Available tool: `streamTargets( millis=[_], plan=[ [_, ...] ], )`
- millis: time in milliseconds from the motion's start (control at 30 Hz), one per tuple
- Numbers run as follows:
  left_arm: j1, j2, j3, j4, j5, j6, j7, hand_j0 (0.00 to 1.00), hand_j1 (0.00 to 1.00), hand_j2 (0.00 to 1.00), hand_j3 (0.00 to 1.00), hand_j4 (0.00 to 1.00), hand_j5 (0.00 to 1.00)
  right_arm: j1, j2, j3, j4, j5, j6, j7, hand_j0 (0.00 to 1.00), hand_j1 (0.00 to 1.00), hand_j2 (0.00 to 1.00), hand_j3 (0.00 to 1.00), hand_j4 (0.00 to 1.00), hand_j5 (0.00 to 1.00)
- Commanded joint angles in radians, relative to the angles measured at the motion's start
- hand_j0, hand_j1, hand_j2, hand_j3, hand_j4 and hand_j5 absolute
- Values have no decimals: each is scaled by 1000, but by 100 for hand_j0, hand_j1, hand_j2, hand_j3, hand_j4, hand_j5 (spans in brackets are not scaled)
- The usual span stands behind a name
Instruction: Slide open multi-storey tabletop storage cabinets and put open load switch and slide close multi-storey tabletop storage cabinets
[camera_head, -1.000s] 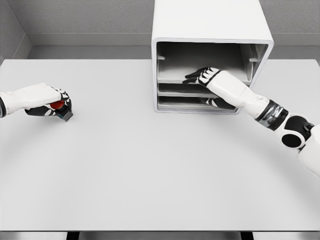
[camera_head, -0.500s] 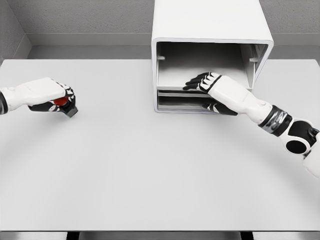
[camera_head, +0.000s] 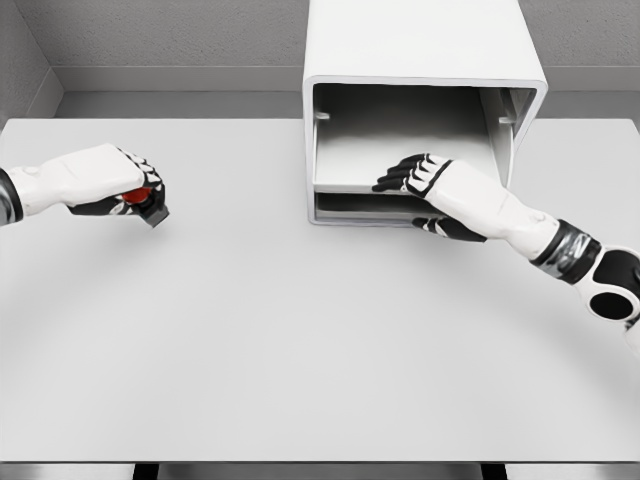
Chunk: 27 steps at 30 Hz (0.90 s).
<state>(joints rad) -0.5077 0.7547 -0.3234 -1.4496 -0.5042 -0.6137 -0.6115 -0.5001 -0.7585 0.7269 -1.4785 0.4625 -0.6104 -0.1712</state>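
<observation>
The right hand, at two o'clock, gripped the top drawer of the cabinet, partly slid out. The left hand, at nine o'clock, clasped the switch. Placing and closing remained.

You have bare grey tabletop between the left hand and the white box-shaped storage cabinet. The cabinet's mouth stands open above the top tray, though the right hand covers that tray's front right edge.
</observation>
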Motion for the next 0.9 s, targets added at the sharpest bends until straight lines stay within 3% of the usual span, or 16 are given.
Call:
streamTargets(
  millis=[0, 400, 733, 867],
  plan=[
    [0, 2, 1, -6, 10, 3, 1, 44, 44, 44, 44, 44, 44, 0, -15, -1, -11, -4, 0, -1, 82, 82, 82, 82, 82, 82],
    [2, 2, 18, -80, 13, 3, 1, 44, 44, 44, 44, 44, 44, 37, -51, -15, -63, -7, 0, -2, 82, 82, 82, 82, 82, 82],
    [2, -6, 33, -135, 13, 3, 1, 44, 44, 44, 44, 44, 44, 38, -120, -66, -118, -65, 0, 1, 80, 80, 80, 80, 80, 80],
    [0, -6, 35, -160, 13, 3, 1, 44, 44, 44, 44, 44, 44, 57, -170, -86, -184, -65, 0, 1, 63, 63, 63, 63, 63, 63]
  ],
)
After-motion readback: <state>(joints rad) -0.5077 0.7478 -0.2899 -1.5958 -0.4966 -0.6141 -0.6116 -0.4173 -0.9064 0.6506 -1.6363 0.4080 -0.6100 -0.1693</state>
